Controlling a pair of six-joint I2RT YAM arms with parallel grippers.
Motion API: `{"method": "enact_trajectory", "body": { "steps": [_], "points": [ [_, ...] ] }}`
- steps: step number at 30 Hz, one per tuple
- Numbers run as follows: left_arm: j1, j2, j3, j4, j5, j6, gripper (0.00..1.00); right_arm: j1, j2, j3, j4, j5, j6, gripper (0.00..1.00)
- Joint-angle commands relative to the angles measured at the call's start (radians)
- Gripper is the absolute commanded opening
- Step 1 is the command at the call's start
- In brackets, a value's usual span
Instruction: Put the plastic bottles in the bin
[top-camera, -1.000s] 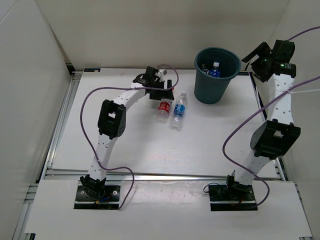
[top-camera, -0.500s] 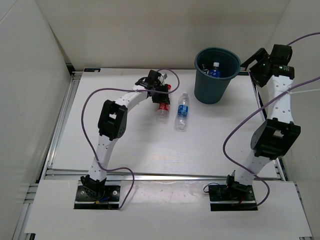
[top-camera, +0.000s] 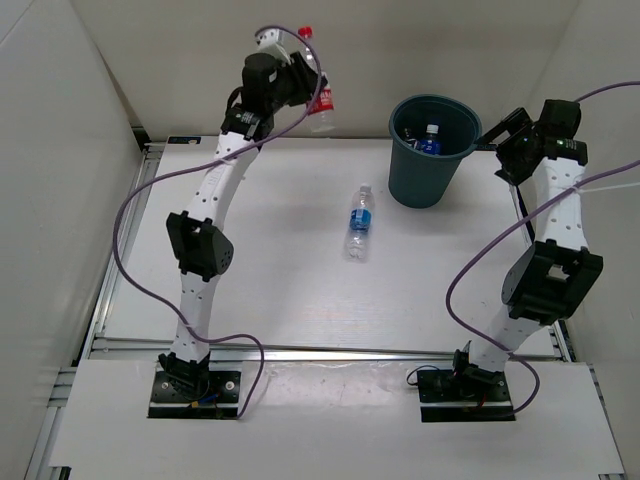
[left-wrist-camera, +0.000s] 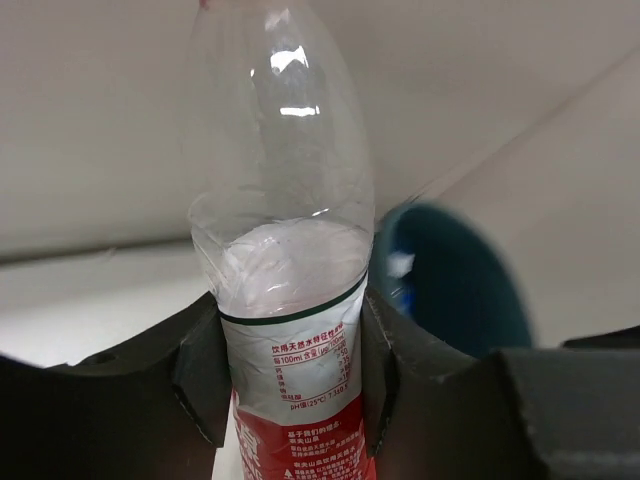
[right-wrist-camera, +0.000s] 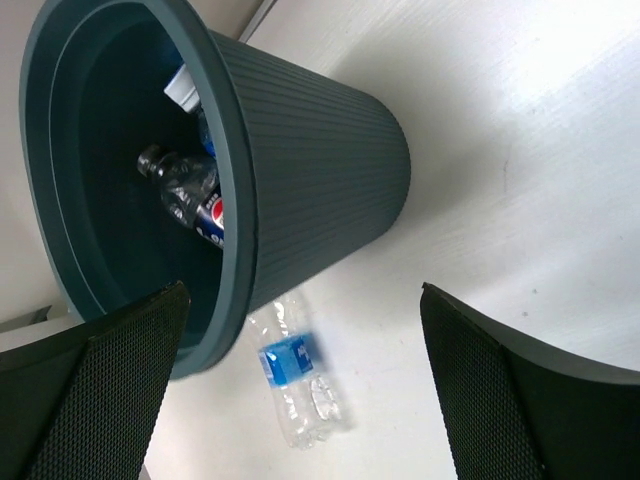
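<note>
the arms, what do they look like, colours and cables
Both the left arm and right arm are slim white links with boxy black joint housings, on black base plates. A purple cable loops loosely off each. The left gripper has smooth black fingers; the right gripper has black mesh-textured pads.

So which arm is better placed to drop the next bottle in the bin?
Left. The left claw grips the red-label bottle, held high, left of the bin. The right claw is open and empty beside the bin.
</note>
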Motion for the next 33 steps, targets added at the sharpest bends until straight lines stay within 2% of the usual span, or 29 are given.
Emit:
{"method": "enact_trajectory", "body": {
  "steps": [1,3,7,10,12,16,18,20,21,22,23,26,29,33],
  "points": [
    [-0.034,-0.037,-0.014,0.157,0.010,-0.130,0.30,-0.016,-0.093,-0.013,0.018,-0.023,0.000,1.00],
    [-0.044,-0.006,0.058,0.265,-0.002,-0.182,0.28,-0.016,-0.122,-0.042,0.018,-0.023,-0.009,1.00],
    [-0.054,-0.008,-0.007,0.518,-0.079,-0.336,0.28,-0.016,-0.148,-0.079,0.028,-0.037,-0.022,1.00],
    [-0.054,0.021,0.025,0.531,-0.090,-0.413,0.28,-0.016,-0.172,-0.092,0.069,-0.136,-0.054,1.00],
    [-0.054,0.030,0.008,0.531,-0.050,-0.413,0.28,-0.016,-0.181,-0.101,0.104,-0.223,-0.063,1.00],
    [-0.063,0.041,-0.001,0.521,-0.010,-0.413,0.29,-0.016,-0.194,-0.125,0.219,-0.455,-0.063,1.00],
    [-0.063,0.005,-0.012,0.494,0.028,-0.413,0.29,-0.027,-0.165,-0.101,0.258,-0.670,-0.035,1.00],
    [-0.052,-0.040,-0.078,0.471,0.083,-0.413,0.29,-0.027,-0.125,-0.078,0.308,-0.809,0.012,1.00],
    [-0.052,-0.108,-0.116,0.459,0.149,-0.413,0.24,-0.027,-0.125,-0.078,0.330,-0.872,0.023,1.00],
    [-0.041,-0.153,-0.168,0.459,0.172,-0.413,0.22,-0.027,-0.113,-0.069,0.345,-0.915,0.032,1.00],
    [-0.041,-0.202,-0.287,0.459,0.186,-0.413,0.22,-0.027,-0.112,-0.069,0.369,-0.954,0.044,1.00],
    [-0.018,-0.394,-0.464,0.459,0.324,-0.387,0.20,-0.018,-0.143,-0.082,0.445,-1.011,0.096,1.00],
    [-0.009,-0.468,-0.584,0.459,0.425,-0.425,0.16,-0.009,-0.152,-0.091,0.478,-1.034,0.119,1.00],
    [-0.009,-0.545,-0.665,0.450,0.557,-0.486,0.16,0.095,-0.163,-0.121,0.488,-1.034,0.129,1.00]
  ]
}}
